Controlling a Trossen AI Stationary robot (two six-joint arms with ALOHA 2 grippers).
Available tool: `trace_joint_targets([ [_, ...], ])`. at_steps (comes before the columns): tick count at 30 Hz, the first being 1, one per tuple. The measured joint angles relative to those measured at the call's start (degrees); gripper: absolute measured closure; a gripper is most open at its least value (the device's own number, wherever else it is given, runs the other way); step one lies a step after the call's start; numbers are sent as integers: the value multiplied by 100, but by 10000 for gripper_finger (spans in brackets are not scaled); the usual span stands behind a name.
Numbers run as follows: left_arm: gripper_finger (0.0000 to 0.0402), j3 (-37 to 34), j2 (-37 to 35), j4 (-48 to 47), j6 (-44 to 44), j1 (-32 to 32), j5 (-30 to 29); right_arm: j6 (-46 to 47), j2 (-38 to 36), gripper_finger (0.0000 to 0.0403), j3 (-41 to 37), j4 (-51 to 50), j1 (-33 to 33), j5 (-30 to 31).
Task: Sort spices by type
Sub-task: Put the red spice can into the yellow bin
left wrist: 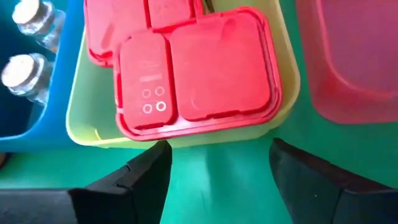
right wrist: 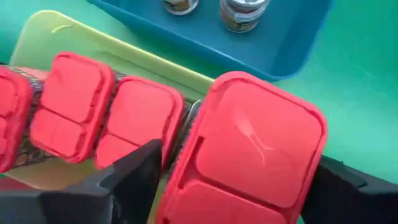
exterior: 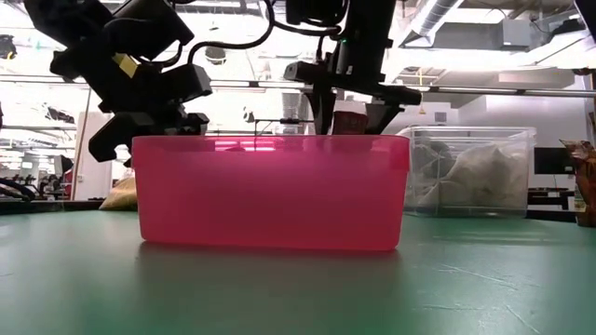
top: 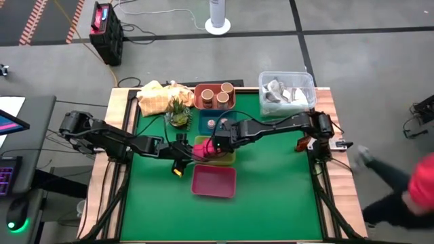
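Several pink-red cube packets [left wrist: 193, 74] lie lid-up in the yellow-green tray [top: 227, 159]. My right gripper [top: 215, 144] hangs over that tray, shut on one more packet [right wrist: 249, 162]. My left gripper [left wrist: 217, 152] is open beside the tray's left wall, low over the table, touching nothing. Tiny pale-topped jars [left wrist: 25, 74] stand in the blue tray [top: 234, 120]. Round tan-lidded jars [top: 217, 95] stand in the orange tray [top: 203, 105]. The pink tray [exterior: 270, 191] sits nearest the table's near edge. The small red piece does not show. My right gripper pinches the pink-red packet between its two fingers, one on each of two opposite side walls just under the lid [right wrist: 205, 155]. The fingers come from above, pointing down. The packet stays upright, lid up, higher than the packets [right wrist: 74, 112] lying in the tray.
A clear plastic tub [top: 286, 91] with silvery wrappers stands at the far right corner. A small plant [top: 178, 114] and a yellow bag [top: 156, 98] lie far left. Bare green mat [top: 285, 196] spreads around the pink tray. A person [top: 413, 193] stands right of the table.
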Motion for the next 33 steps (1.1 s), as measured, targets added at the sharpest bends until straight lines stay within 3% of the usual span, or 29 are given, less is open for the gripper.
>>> trace_joint_targets([
  [14,146,-7,-749,-405,49,7,-345,-193,0,174,0,-258,-105,-59],
  [21,146,-13,-1012,-569,49,20,-229,-216,-11,175,0,-266,-137,-62],
  [26,146,-17,-1158,-649,29,52,-229,-279,-11,155,122,-489,-137,-63],
  [33,146,-17,-1235,-669,52,55,-225,-565,-20,176,610,-905,-237,-7],
])
